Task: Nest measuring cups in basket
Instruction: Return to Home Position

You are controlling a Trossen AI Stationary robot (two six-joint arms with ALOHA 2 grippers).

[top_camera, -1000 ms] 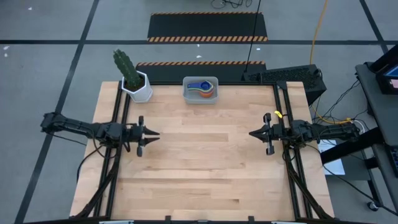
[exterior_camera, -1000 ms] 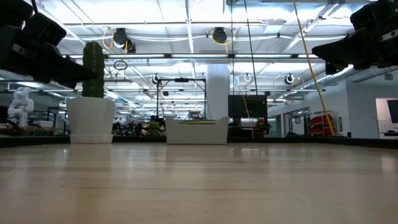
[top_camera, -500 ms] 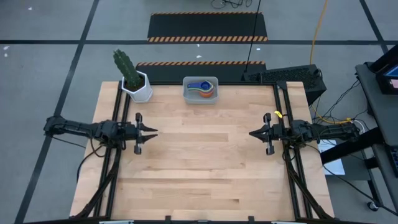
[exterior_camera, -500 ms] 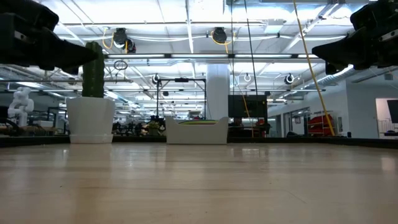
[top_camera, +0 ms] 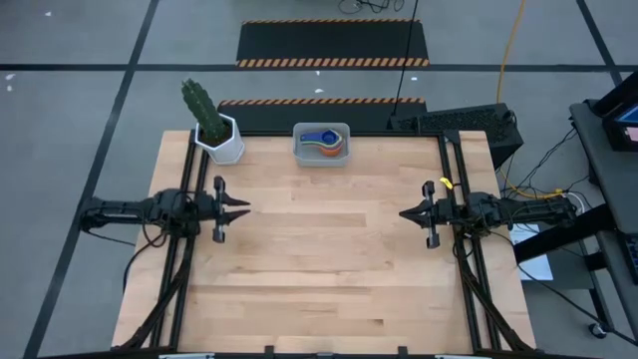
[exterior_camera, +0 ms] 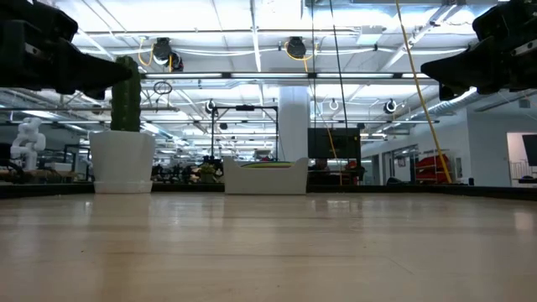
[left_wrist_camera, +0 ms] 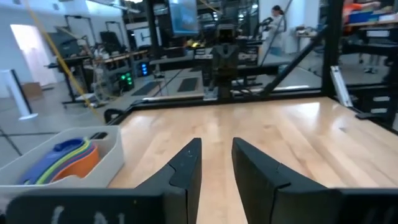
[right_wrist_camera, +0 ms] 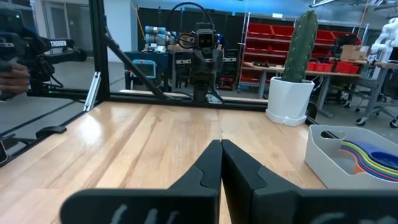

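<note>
The pale grey-blue basket (top_camera: 321,154) stands on its base at the table's far edge, near the middle. Inside it lie the measuring cups (top_camera: 322,141), nested with a blue one on top; the left wrist view shows the cups (left_wrist_camera: 62,163) too. My left gripper (top_camera: 244,207) hovers above the table's left side, pointing level toward the right edge, open with a narrow gap (left_wrist_camera: 216,144) and nothing in it. Opposite, at the right side, my right gripper (top_camera: 403,214) points level toward the left edge, shut (right_wrist_camera: 220,143) on nothing. Both are well short of the basket.
A white hexagonal pot (top_camera: 225,146) with a green cactus stands at the far left corner, left of the basket. Black rails (top_camera: 191,259) run along the table's left and right sides under the arms. Bare wood lies between the two grippers.
My left gripper has swung a little toward the table's far edge and risen slightly, turning from a slant toward the near edge until it points straight at the right edge. The right arm, the basket and the cups have kept still.
</note>
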